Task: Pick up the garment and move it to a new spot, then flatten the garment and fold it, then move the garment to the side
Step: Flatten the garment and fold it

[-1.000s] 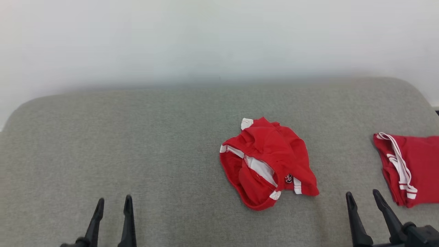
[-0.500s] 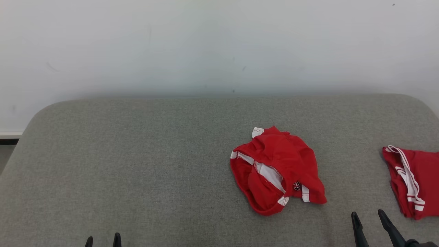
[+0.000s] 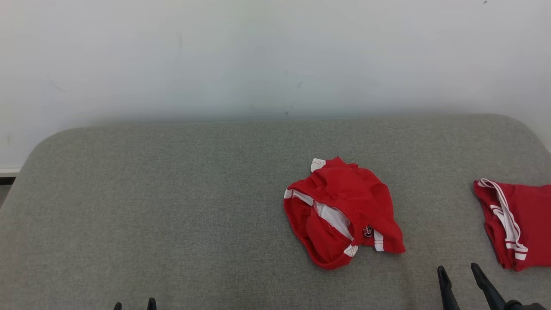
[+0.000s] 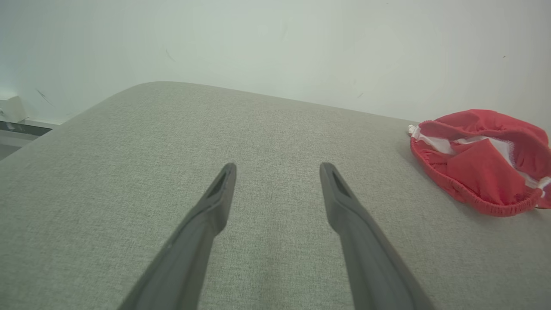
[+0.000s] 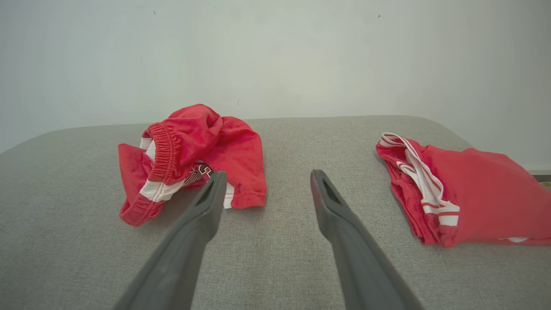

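Observation:
The garment (image 3: 344, 211) is a crumpled pair of red shorts with white trim, lying right of centre on the grey padded surface (image 3: 172, 193). My left gripper (image 3: 134, 304) shows just its fingertips at the bottom edge, far to the garment's left. In the left wrist view this gripper (image 4: 277, 168) is open over bare fabric, with the garment (image 4: 478, 168) off to the right. My right gripper (image 3: 457, 268) stands open near the front edge, just right of the garment. In the right wrist view its fingers (image 5: 267, 173) are spread, with the garment (image 5: 193, 146) ahead and to the left.
A second red garment with white stripes (image 3: 521, 219) lies folded at the surface's right edge, also right of my right gripper (image 5: 469, 189). A pale wall rises behind the surface. The left half of the surface is bare fabric.
The camera has moved, shifting the whole picture. Both grippers sit lower in the view, the left down to its fingertips. The garments lie as before and both grippers stay open.

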